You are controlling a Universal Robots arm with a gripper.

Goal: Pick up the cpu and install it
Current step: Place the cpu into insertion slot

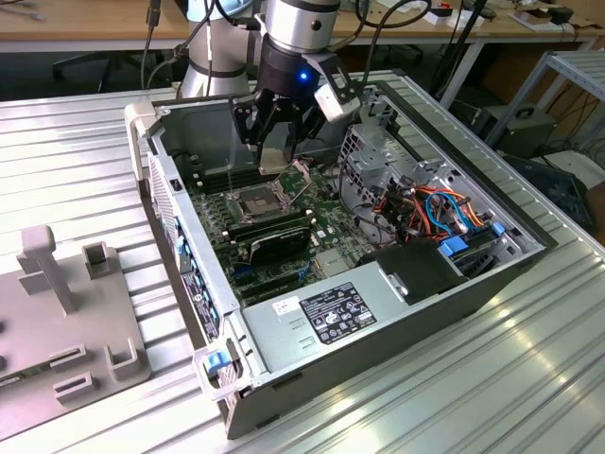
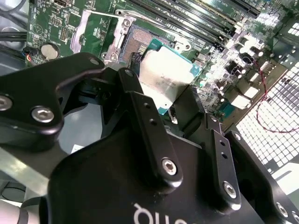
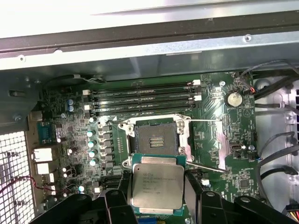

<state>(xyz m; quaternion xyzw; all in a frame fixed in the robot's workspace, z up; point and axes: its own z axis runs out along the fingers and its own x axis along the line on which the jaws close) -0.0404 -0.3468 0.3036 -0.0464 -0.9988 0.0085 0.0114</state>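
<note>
The cpu (image 3: 156, 185), a flat square chip with a dull silver top and a green rim, is clamped between my black fingers (image 3: 192, 189). My gripper (image 3: 157, 196) is shut on it by two opposite edges. In the exterior view the gripper (image 1: 276, 156) hangs inside the open computer case, with the cpu (image 1: 280, 153) a little above the motherboard. The black-framed socket (image 3: 156, 140) lies open just ahead of the chip, its metal latch frame swung aside. In the second wrist view the cpu (image 2: 166, 74) hovers partly over the socket (image 2: 135, 44), apart from it.
Memory slots (image 3: 142, 98) run along the socket's far side. In the exterior view two black memory sticks (image 1: 274, 236) sit below the socket, a power supply (image 1: 326, 312) lines the case's near wall, and a drive cage with orange and blue cables (image 1: 435, 213) is on the right. A grey fixture (image 1: 57, 312) stands on the table.
</note>
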